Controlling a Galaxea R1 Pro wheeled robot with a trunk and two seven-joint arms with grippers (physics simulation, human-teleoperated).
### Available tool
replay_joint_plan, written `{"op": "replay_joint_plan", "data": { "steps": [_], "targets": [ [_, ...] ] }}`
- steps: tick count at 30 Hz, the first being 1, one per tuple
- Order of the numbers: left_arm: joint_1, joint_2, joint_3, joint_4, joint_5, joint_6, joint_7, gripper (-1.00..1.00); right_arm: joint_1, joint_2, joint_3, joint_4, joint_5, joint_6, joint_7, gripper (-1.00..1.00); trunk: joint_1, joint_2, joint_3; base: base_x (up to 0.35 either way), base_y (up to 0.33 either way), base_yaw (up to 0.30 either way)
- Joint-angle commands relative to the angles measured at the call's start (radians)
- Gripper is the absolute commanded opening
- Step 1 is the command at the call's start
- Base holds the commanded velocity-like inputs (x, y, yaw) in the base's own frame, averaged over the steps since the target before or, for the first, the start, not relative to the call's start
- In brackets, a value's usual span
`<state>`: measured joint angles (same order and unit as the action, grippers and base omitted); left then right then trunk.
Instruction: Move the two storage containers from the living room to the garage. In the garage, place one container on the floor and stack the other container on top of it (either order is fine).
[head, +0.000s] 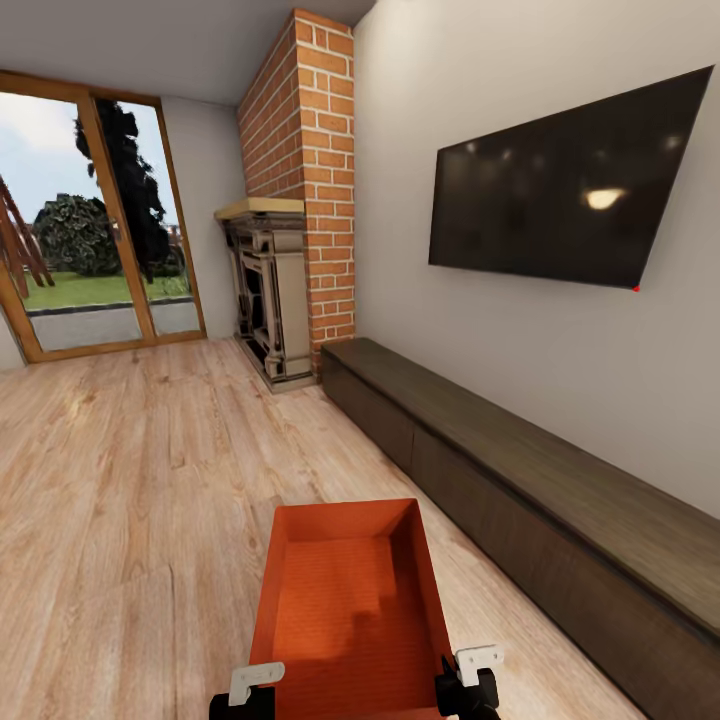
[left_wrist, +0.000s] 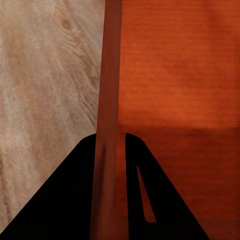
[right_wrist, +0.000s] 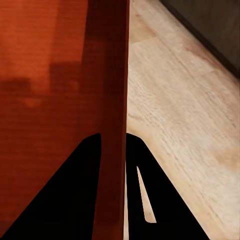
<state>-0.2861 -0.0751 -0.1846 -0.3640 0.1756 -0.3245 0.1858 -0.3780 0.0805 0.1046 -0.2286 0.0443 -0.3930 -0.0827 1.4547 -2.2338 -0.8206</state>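
An orange-red open-top storage container is held low in front of me, over the light wood plank floor of the living room. My left gripper is shut on its left wall, one finger on each side. My right gripper is shut on its right wall the same way. The box is empty inside. The second container is out of view.
A long dark low cabinet runs along the right wall under a black TV. Ahead stand a red brick fireplace and glass doors at the far left. Open plank floor lies to the left.
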Motion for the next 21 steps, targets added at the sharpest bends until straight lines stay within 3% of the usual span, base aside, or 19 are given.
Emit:
{"op": "replay_joint_plan", "data": {
  "steps": [1, 21],
  "targets": [
    [-0.001, 0.001, -0.009, -0.001, 0.001, -0.002, 0.011, -1.00, -0.001, -0.002, -0.007, 0.002, -0.009, -0.004, -0.015, -1.00, -0.004, 0.007, 0.002, 0.000, 0.000, 0.000],
    [-0.001, 0.000, -0.012, -0.001, 0.000, -0.001, 0.011, -1.00, 0.001, -0.002, -0.004, 0.002, -0.008, -0.006, -0.015, -1.00, -0.081, 0.147, 0.065, 0.000, 0.000, 0.000]
  ]
}}
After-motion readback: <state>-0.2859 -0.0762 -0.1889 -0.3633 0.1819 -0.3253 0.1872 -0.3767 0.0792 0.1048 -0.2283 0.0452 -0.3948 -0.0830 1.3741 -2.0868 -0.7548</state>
